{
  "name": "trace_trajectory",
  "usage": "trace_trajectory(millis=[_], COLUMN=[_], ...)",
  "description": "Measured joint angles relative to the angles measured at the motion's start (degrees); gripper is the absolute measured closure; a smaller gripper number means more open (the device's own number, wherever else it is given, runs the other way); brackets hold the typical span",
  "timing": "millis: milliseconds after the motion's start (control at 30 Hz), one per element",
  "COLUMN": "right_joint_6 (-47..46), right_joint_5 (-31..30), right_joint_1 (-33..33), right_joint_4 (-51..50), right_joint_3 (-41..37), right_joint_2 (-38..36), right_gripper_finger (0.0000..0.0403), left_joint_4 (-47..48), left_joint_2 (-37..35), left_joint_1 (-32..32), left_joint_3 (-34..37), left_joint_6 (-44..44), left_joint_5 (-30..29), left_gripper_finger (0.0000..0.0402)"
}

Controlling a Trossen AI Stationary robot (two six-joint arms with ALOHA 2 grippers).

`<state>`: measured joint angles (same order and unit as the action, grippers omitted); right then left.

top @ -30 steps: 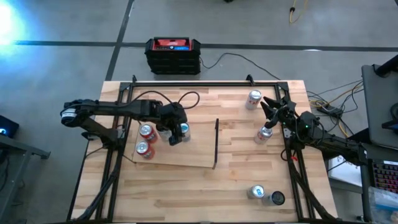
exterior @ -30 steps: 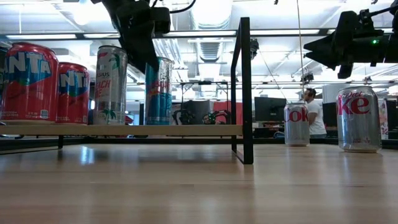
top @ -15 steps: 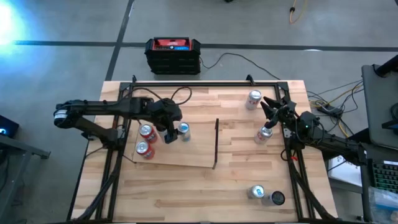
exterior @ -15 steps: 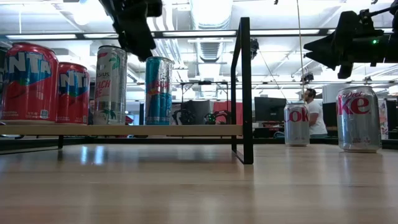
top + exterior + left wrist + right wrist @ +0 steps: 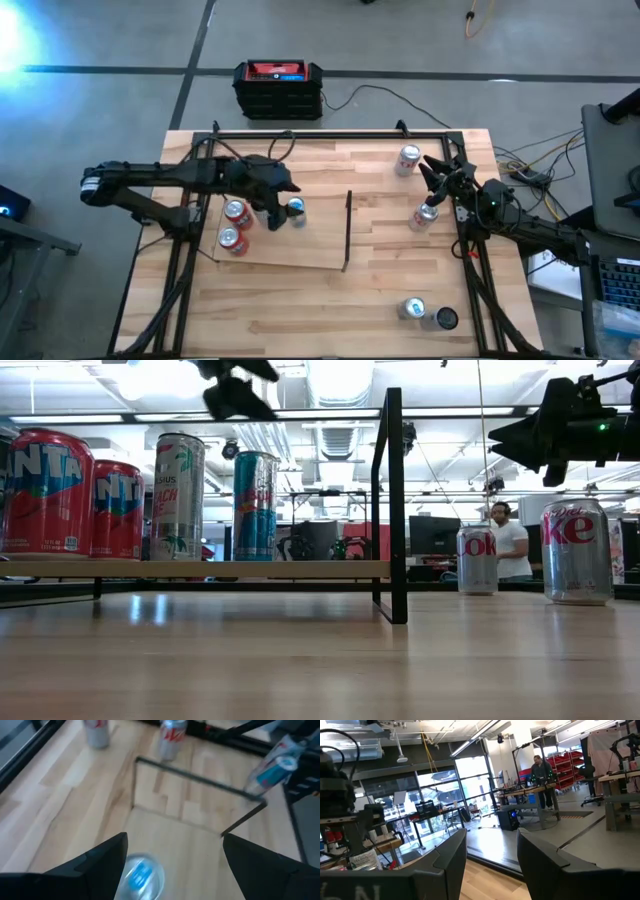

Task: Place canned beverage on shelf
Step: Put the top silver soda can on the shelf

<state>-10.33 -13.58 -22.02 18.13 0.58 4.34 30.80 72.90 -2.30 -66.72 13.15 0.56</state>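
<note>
Cans on shelf: four | left hand parted, empty | right hand partly open

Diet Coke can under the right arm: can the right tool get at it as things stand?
Probably yes. The right tool hangs partly open just above and beside the Diet Coke can, which stands upright on bare table with nothing crowding it. It must open wider first.

Left gripper hangs spread and empty; right gripper partly open, raised
</note>
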Motion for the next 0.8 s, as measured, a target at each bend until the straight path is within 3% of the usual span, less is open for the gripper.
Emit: trace_trajectory(millis=[300, 633, 800], right_joint_6=[0.0, 0.0, 0.0], right_joint_5=[0.0, 0.0, 0.0], right_joint_1=[0.0, 0.0, 0.0], right_joint_4=[0.0, 0.0, 0.0], right_joint_3=[0.0, 0.0, 0.0], right_joint_2=[0.0, 0.0, 0.0], right_gripper_finger=[0.0245, 0.0245, 0.0245], left_joint_4=[-16.1, -27.5, -30.7], left_joint_2=[8.8, 15.2, 16.4], left_joint_1=[8.4, 17.1, 19.7], left_joint_3=[0.0, 0.0, 0.0], left_joint_6=[-8.0, -5.0, -4.9], left_joint_5=[-1.3, -9.8, -10.7], left_gripper_finger=[0.0090, 0.0090, 0.0090])
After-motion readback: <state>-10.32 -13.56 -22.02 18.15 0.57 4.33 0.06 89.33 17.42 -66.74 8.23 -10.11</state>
